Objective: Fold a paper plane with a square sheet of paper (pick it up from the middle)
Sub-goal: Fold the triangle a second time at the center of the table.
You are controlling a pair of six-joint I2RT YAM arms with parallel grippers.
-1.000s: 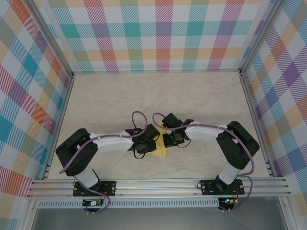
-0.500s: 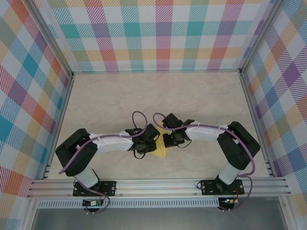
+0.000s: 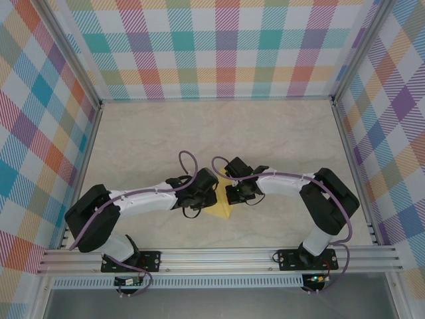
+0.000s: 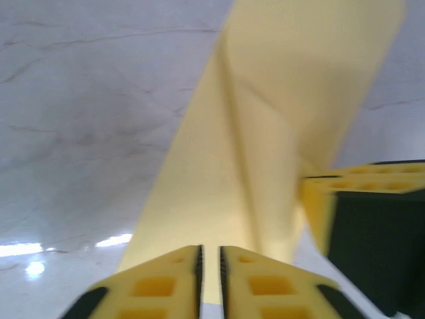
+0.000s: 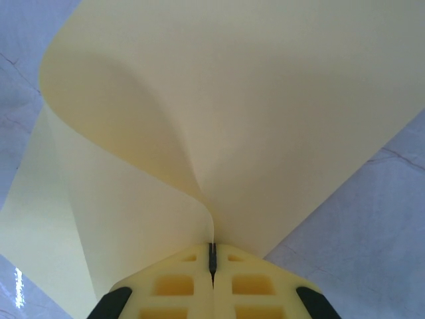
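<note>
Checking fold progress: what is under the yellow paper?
Marbled table shows past the edges of the curled paper; whatever lies directly beneath it is covered.

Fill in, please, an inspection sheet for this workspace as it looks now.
Surface: pale marbled table.
Job's things: yellow paper, partly folded, held by the right tool.
Clutter: nothing seen.
Tools: left tool almost closed, nothing in the narrow gap; right tool shut on the paper, which curls above it.
Cables: purple cables loop over both arms.
Surroundings: checked walls, metal frame.
</note>
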